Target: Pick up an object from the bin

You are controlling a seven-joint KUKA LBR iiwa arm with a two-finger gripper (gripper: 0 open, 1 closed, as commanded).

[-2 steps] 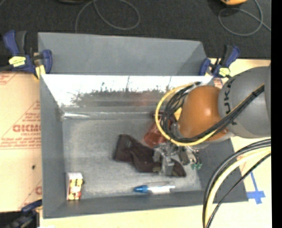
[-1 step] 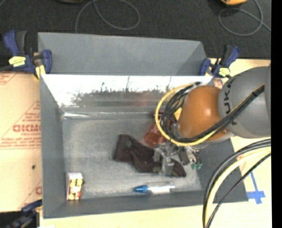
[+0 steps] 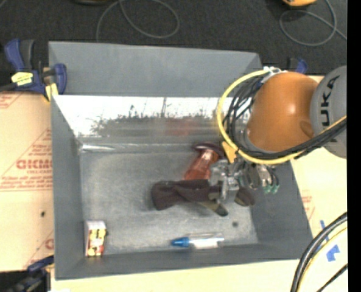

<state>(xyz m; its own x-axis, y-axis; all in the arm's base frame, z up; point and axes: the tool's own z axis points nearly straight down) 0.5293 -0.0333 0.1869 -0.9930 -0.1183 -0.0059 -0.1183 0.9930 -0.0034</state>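
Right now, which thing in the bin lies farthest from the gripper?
The small box in the near-left corner; the pen, cloth and red thing lie nearer the gripper.

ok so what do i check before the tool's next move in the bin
1. The tool over a target: ok, at the right end of the dark brown floppy cloth.
2. Cloth held: cannot tell.
3. Neighbour clear: not ok, reddish-brown rounded thing lies close behind the tool.
4. Clear of the blue-capped white pen: ok, apart near the front wall of the grey metal bin.
5. Clear of the small yellow-and-red box: ok, in the bin's near left corner.
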